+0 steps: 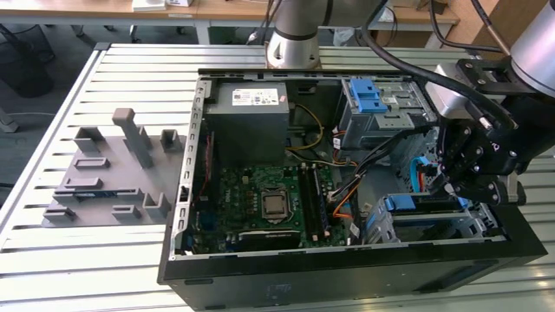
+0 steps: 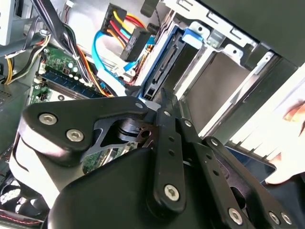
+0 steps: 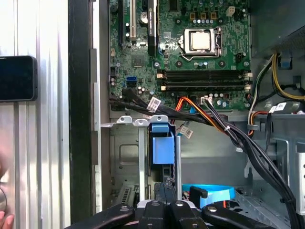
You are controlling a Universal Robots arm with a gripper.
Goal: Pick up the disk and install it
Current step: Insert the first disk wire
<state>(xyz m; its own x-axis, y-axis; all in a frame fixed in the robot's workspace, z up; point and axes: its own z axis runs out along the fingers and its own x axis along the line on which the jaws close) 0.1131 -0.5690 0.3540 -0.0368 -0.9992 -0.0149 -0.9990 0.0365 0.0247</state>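
The arm comes in from the exterior view's right, its wrist bent downward so that the gripper [image 1: 464, 188] hangs over the near right corner of the open computer case [image 1: 347, 270], above the drive cage [image 1: 433, 224]. In the first wrist view the gripper [image 3: 167, 191] points straight into that cage.

One disk [image 1: 422, 203] is seen, standing on edge in a slot of the cage, its blue carrier tab [image 3: 163, 143] facing out; in the second wrist view the disk [image 2: 164, 62] sits deep between the metal walls, just beyond the fingertips [image 2: 167, 98]. The fingers are drawn close together, nearly meeting, and their tips lie at or just beside the disk's edge; whether they touch it cannot be told.

Inside the case: one motherboard [image 1: 264, 201], one grey power supply [image 1: 251, 123] at the far side, and one upper bay with a blue latch [image 1: 368, 101]. One grey fixture plate [image 1: 108, 172] lies on the slatted table [image 1: 87, 260], well apart on the exterior view's left
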